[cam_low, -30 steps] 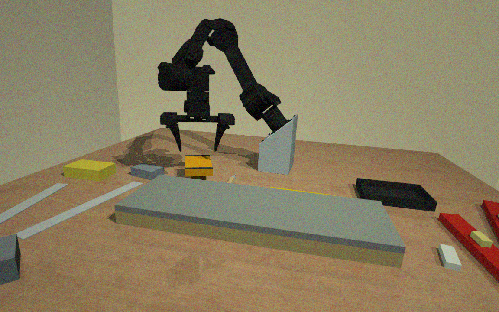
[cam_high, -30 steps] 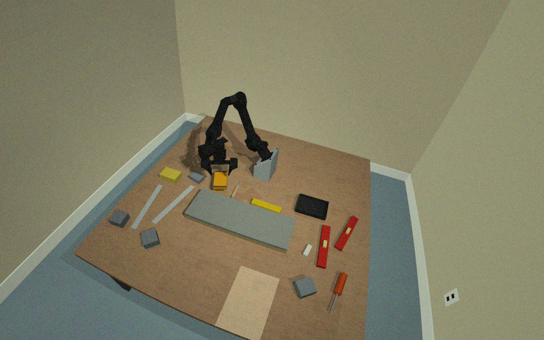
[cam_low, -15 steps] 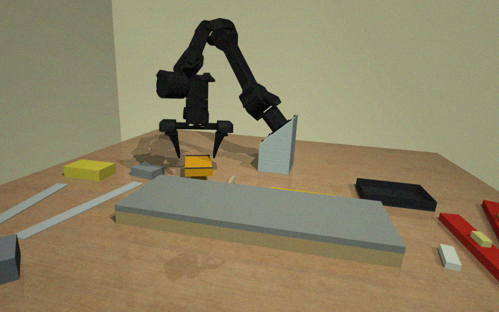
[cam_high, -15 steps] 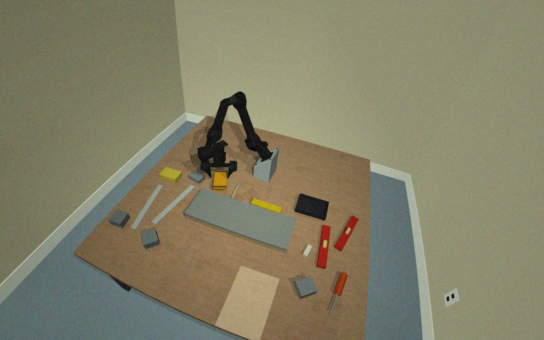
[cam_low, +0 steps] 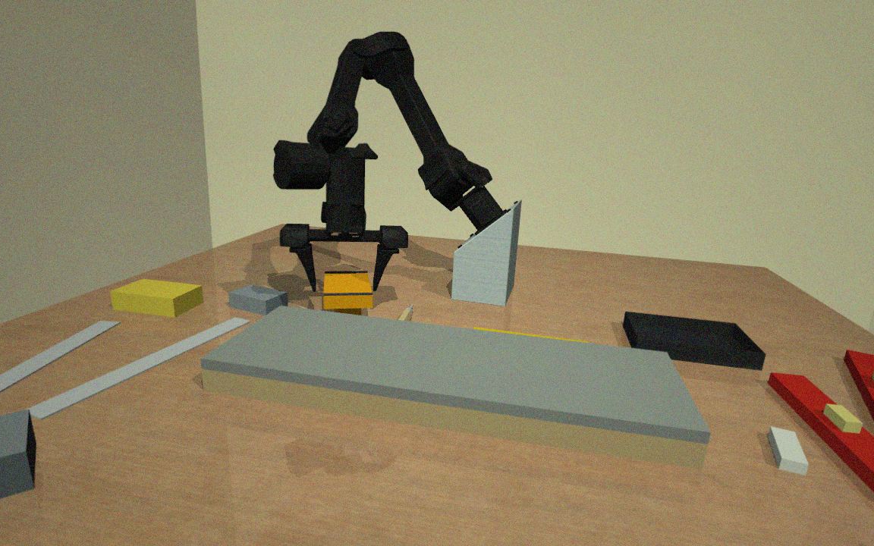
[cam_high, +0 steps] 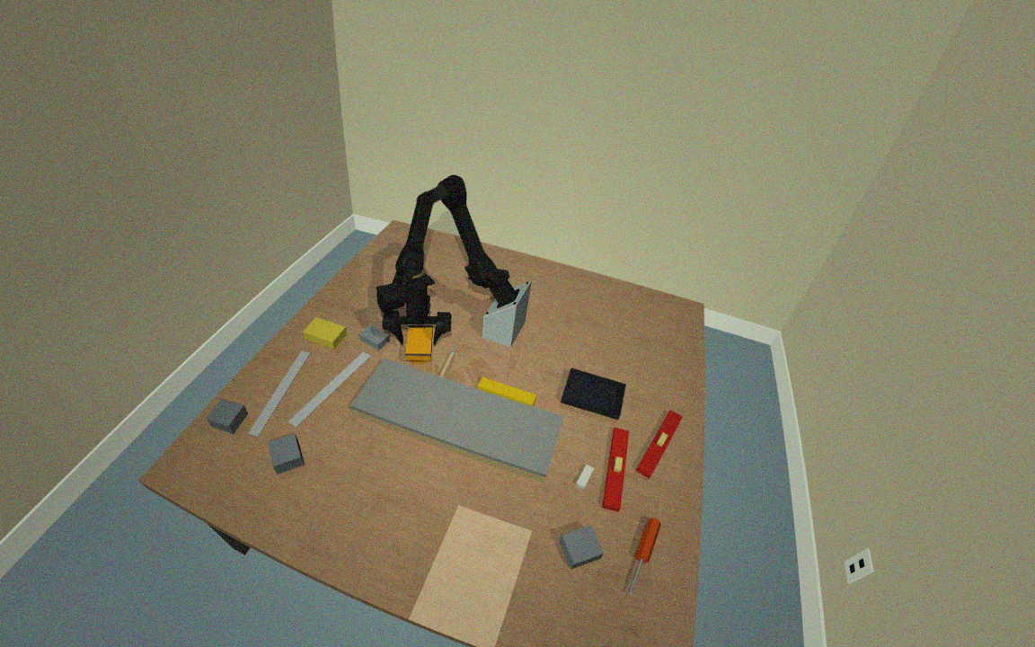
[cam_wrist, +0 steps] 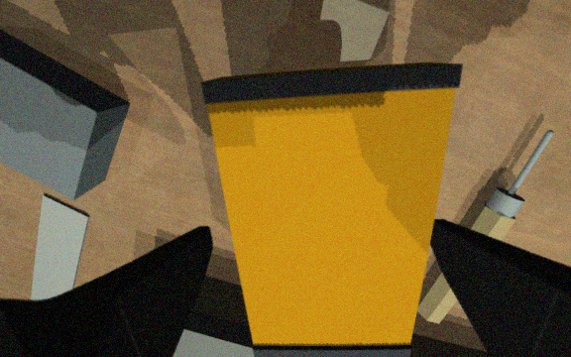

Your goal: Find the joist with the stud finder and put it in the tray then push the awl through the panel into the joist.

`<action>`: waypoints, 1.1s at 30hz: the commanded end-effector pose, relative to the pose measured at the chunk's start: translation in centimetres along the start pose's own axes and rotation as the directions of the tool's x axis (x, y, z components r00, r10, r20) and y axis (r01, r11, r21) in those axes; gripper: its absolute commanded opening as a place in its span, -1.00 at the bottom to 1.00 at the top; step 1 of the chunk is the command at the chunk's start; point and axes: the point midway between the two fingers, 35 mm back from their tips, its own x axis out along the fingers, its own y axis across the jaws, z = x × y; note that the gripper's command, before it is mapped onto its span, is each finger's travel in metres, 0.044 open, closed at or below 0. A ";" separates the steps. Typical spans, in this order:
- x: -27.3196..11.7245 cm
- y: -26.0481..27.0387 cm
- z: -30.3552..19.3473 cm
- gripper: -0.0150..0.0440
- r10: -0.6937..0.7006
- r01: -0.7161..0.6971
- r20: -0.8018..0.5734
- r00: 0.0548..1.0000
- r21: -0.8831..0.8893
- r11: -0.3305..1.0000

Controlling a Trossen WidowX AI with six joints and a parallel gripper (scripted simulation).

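The orange stud finder (cam_high: 418,344) (cam_low: 347,300) (cam_wrist: 315,174) stands behind the left end of the grey floor panel (cam_high: 454,419) (cam_low: 454,373). My gripper (cam_high: 419,339) (cam_low: 345,290) (cam_wrist: 318,233) is open and points down, with one fingertip on each side of the stud finder's orange top; I cannot tell if either touches it. The awl (cam_high: 446,367) (cam_low: 405,314) (cam_wrist: 496,223), with a pale wooden handle, lies just right of the stud finder; one finger covers part of it in the wrist view. The black tray (cam_high: 594,394) (cam_low: 691,339) sits behind the panel's right end and holds nothing. The joist is hidden.
A blue-grey block (cam_high: 374,336) (cam_low: 257,299) (cam_wrist: 28,109) and a yellow block (cam_high: 324,332) (cam_low: 156,297) lie left of the stud finder. A yellow bar (cam_high: 507,392) lies behind the panel. Two red levels (cam_high: 616,483) (cam_high: 650,458) and a screwdriver (cam_high: 648,540) lie at the right.
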 end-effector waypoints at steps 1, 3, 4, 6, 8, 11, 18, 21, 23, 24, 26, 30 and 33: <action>0.5 -0.3 0.0 0.98 -0.009 0.009 0.002 1.000 -0.010 1.000; 0.5 -0.3 0.0 0.93 -0.009 0.009 0.002 1.000 -0.010 1.000; 0.5 -0.3 0.0 0.91 -0.009 0.009 0.002 1.000 -0.010 1.000; 0.5 -0.3 0.0 0.86 -0.009 0.009 0.002 1.000 -0.010 1.000; 0.5 -0.3 0.0 0.82 -0.009 0.009 0.002 1.000 -0.010 1.000; 0.5 -0.3 0.0 0.75 -0.009 0.009 0.002 1.000 -0.010 1.000; 0.5 -0.3 0.0 0.59 -0.009 0.009 0.002 1.000 -0.010 1.000; 0.4 -0.3 0.0 0.39 -0.010 0.010 0.002 1.000 -0.009 1.000; 0.2 -0.3 -0.1 0.21 -0.010 0.010 0.001 1.000 -0.009 1.000; 0.1 -0.3 -0.1 0.13 -0.010 0.010 0.001 1.000 -0.009 1.000; -0.2 -0.2 -0.1 -0.05 -0.010 0.010 0.001 1.000 -0.009 1.000; -0.9 -0.2 -0.2 -0.41 -0.011 0.011 0.001 1.000 -0.009 1.000; -1.4 -0.2 -0.3 -0.49 -0.011 0.011 0.001 1.000 -0.009 1.000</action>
